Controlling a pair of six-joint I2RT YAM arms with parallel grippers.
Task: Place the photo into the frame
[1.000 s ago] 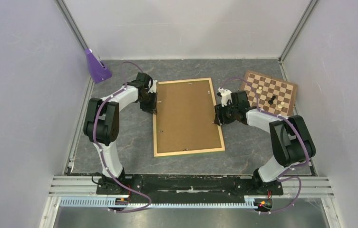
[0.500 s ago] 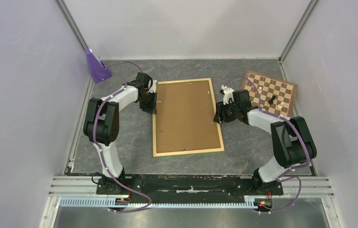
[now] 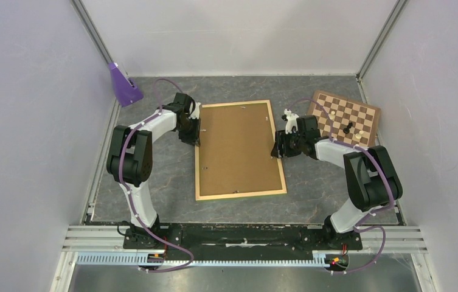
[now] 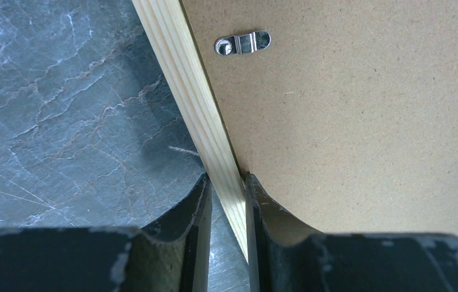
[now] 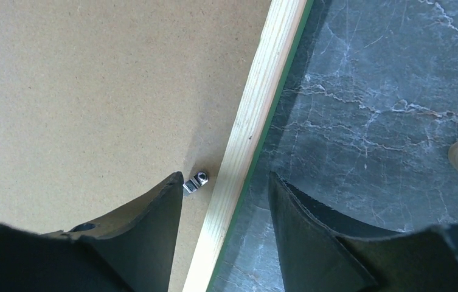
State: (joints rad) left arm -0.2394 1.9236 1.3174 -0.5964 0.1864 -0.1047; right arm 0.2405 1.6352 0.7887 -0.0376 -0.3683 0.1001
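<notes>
Left arm (image 3: 153, 124) and right arm (image 3: 333, 153) share white links, black joints, purple cables (image 3: 118, 159), scuffed black end effector fingers (image 4: 171, 243).

The top camera is looking steeply down from above and behind the arms (image 3: 135, 152), standing far enough off to be taking in the whole table (image 3: 311, 188) and the whole frame (image 3: 241, 194). The left wrist camera is looking down past the left gripper (image 4: 226, 182), sitting very close over the frame's left rail and the board (image 4: 366, 121). The right wrist camera is looking down past the right gripper (image 5: 226, 179), equally close over the right rail. Each wrist view is sharing its rail, some board and a strip of table with the top view.
</notes>
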